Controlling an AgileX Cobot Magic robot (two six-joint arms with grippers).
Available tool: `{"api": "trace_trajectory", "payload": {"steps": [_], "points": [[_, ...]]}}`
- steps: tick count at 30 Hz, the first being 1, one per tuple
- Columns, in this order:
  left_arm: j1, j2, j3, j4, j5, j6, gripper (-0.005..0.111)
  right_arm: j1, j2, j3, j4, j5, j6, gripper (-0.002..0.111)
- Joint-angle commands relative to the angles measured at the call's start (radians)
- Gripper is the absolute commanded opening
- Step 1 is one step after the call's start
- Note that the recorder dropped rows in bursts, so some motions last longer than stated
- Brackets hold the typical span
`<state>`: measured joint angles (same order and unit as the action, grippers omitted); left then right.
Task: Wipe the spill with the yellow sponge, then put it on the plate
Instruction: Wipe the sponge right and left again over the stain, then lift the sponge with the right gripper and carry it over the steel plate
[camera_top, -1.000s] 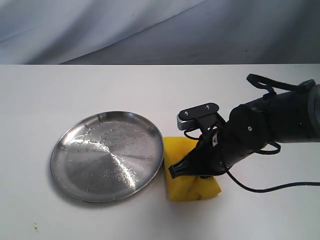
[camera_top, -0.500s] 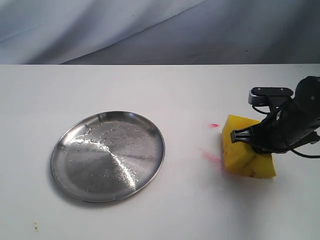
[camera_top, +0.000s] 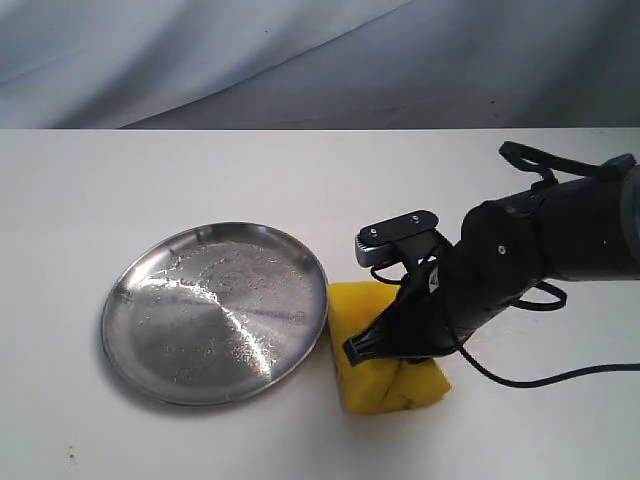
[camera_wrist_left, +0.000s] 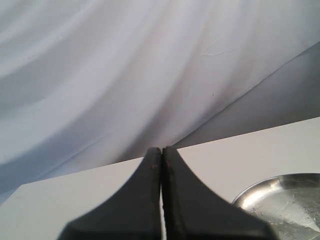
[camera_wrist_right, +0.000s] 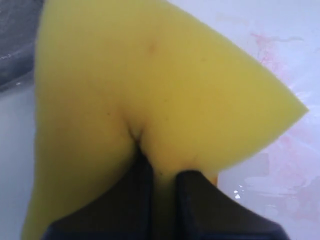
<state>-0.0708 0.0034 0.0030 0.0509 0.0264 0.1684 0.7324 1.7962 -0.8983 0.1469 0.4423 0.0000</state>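
- My right gripper (camera_top: 372, 343) is clamped on the sponge (camera_top: 362, 390), its jaws pinching deep into the foam so that it creases around them. The sponge sits pressed on the table (camera_top: 150, 170) right up against the plate (camera_top: 215, 310), on the side toward my right arm; I cannot tell whether foam and rim touch.
- The right wrist view shows the spill (camera_wrist_right: 295, 145) as pink smears and a wet sheen on the side of the sponge away from the plate. I judge the wiping unfinished. If I lift now, that residue is left on the table.
- If I push any closer to the plate, the sponge may shove the rim and slide the plate, since shiny metal on a smooth table probably offers little grip.
- My grip takes only a narrow fold of foam. Hard downward pressure during a stroke could make the sponge twist or pull free of the jaws.
- The foam is likely wet. Squeezing it this hard could drip liquid across the table on the way over to the plate.
- In lifting onto the plate, the sponge's low edge could catch on the raised rim and tip the plate.
- My left gripper (camera_wrist_left: 161, 156) has its fingers pressed together on nothing, well above the table. It does not hold the plate down, so nothing stops a slide.
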Motion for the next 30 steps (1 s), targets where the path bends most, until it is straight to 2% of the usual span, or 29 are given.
{"api": "trace_trajectory", "payload": {"steps": [1, 5, 7, 9, 15, 21, 25, 30], "points": [[0.002, -0.003, -0.003, -0.009, -0.005, -0.009, 0.000, -0.059, 0.011, 0.012, -0.079, -0.032, 0.044, 0.000], [0.002, -0.003, -0.003, -0.009, -0.005, -0.009, 0.000, -0.256, 0.011, 0.012, -0.117, 0.058, 0.076, 0.000], [0.002, -0.003, -0.003, -0.009, -0.005, -0.009, 0.000, -0.310, 0.011, 0.012, -0.119, 0.110, 0.080, 0.000], [0.002, -0.003, -0.003, -0.009, -0.005, -0.009, 0.000, -0.315, 0.011, 0.012, -0.117, 0.167, 0.080, 0.000], [0.002, -0.003, -0.003, -0.009, -0.005, -0.009, 0.000, -0.229, -0.040, 0.061, -0.058, 0.155, 0.063, 0.000], [0.002, -0.003, -0.003, -0.009, -0.005, -0.009, 0.000, -0.117, -0.221, 0.066, 0.297, 0.051, -0.155, 0.000], [0.002, -0.003, -0.003, -0.009, -0.005, -0.009, 0.000, -0.050, -0.303, -0.018, 0.372, 0.002, -0.180, 0.000], [0.002, -0.003, -0.003, -0.009, -0.005, -0.009, 0.000, 0.003, -0.254, -0.185, 0.380, 0.019, -0.157, 0.000]]}}
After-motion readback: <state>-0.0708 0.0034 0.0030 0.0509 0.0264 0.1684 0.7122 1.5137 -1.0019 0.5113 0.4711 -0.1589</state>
